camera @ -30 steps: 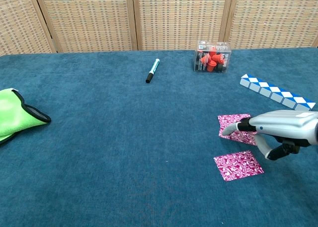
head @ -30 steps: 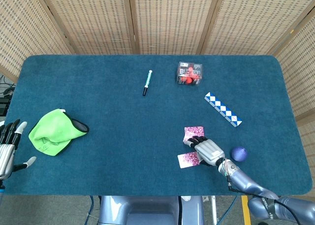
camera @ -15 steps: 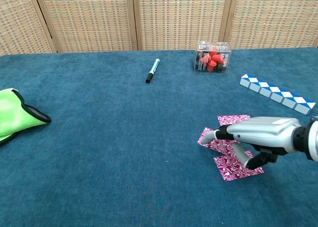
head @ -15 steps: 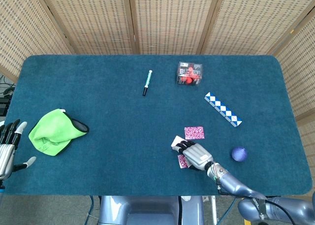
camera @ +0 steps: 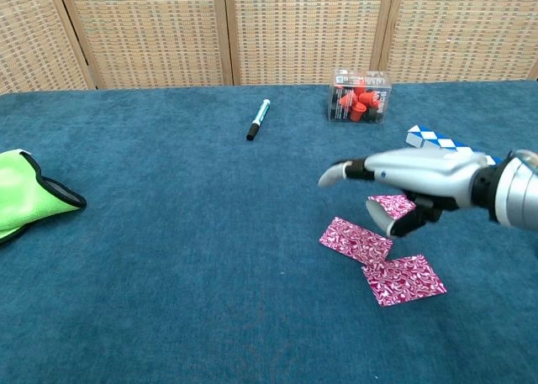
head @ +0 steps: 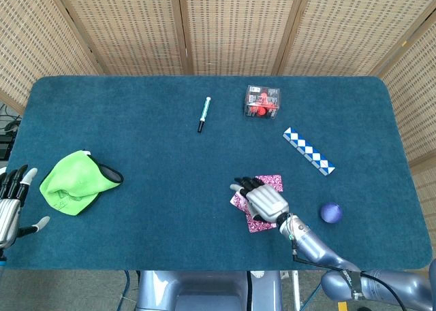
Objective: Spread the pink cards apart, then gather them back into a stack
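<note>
Currently three pink cards lie flat on the blue table felt [camera: 168, 258], front right. Chest view: near card [camera: 403, 279], middle card [camera: 356, 239] just left and up from it with corners about touching, and a far card [camera: 393, 205] partly hidden behind the right hand [camera: 403, 178].

Right hand hovers above the cards, clear of the felt, fingers extended and apart, palm down, grasping nothing. In head view the right hand [head: 264, 199] covers most of the cluster, so the overlap there can't be read.

My read: spread is done or nearly so, since the cards sit as separate pieces, not a pile. The raised, flat hand suits repositioning for a sweep; gather step not yet done.

Left hand [head: 10, 205] sits at the table's far left edge, fingers apart, empty, beside the green cloth [head: 76, 182]. Probably parked, since the cards are out of its easy reach.

Risk: thin cards on felt resist sliding; a fingertip push may flip one instead of stacking it.
</note>
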